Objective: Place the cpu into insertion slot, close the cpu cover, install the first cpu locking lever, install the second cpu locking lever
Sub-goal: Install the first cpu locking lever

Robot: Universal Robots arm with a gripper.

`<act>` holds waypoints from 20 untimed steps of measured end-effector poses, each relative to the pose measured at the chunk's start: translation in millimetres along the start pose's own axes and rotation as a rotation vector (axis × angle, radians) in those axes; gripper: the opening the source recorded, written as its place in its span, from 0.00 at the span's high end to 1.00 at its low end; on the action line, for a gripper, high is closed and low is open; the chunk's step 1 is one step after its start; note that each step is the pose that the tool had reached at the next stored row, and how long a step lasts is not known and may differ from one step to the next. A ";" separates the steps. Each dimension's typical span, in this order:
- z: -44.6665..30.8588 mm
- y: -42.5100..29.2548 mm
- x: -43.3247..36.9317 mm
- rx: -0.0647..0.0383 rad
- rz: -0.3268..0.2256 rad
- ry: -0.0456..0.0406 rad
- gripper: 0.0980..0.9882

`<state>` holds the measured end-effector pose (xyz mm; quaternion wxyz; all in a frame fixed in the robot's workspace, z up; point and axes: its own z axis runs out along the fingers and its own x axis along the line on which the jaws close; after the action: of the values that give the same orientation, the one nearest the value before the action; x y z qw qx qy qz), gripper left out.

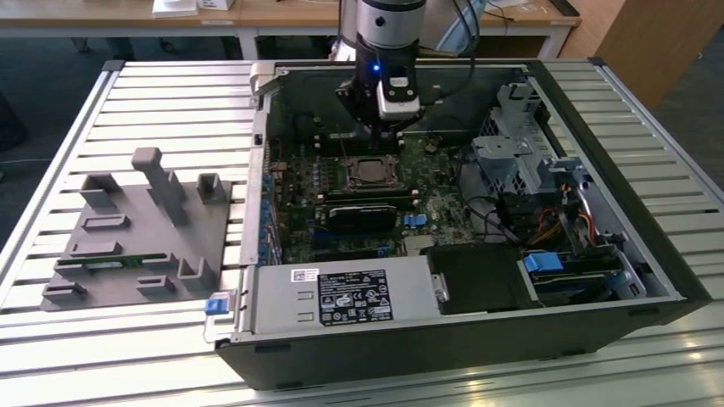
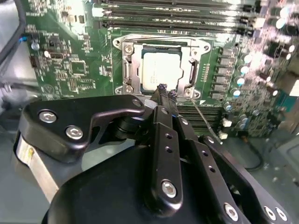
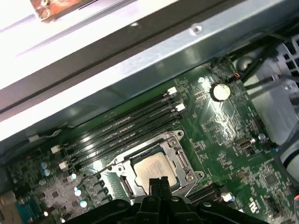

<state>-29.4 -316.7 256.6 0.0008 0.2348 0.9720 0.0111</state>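
The cpu (image 2: 158, 70) lies flat in the insertion slot (image 1: 368, 172), its silvery-tan face up, and it also shows in the first wrist view (image 3: 150, 168). The silvery cpu cover (image 2: 128, 70) lies down around the chip as a frame. A thin wire locking lever (image 2: 203, 117) sticks out slantwise from the socket's corner. My gripper (image 2: 166, 91) hangs just above the socket's edge beside the chip, fingers shut together with nothing seen between them. In the exterior view the gripper (image 1: 379, 140) is over the board just behind the socket.
Long black memory slots (image 3: 126, 126) run beside the socket, and a black module (image 1: 362, 216) sits in front of it. A drive cage (image 1: 515, 161) and cables fill the exterior view's right. A grey fixture (image 1: 136, 229) lies outside the case (image 1: 453, 348) on the slatted table.
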 end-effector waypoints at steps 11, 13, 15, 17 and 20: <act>1.2 0.0 0.0 0.000 -0.189 0.0036 0.99; 1.9 0.0 0.0 0.000 -0.226 0.0044 0.99; 2.6 0.0 0.0 0.001 -0.262 0.0052 0.99; 3.2 -0.1 0.0 0.001 -0.299 0.0061 0.99; 3.6 -0.1 0.0 0.000 -0.337 0.0067 0.99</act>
<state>-29.4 -316.7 253.0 -0.0006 0.0685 0.9976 0.0115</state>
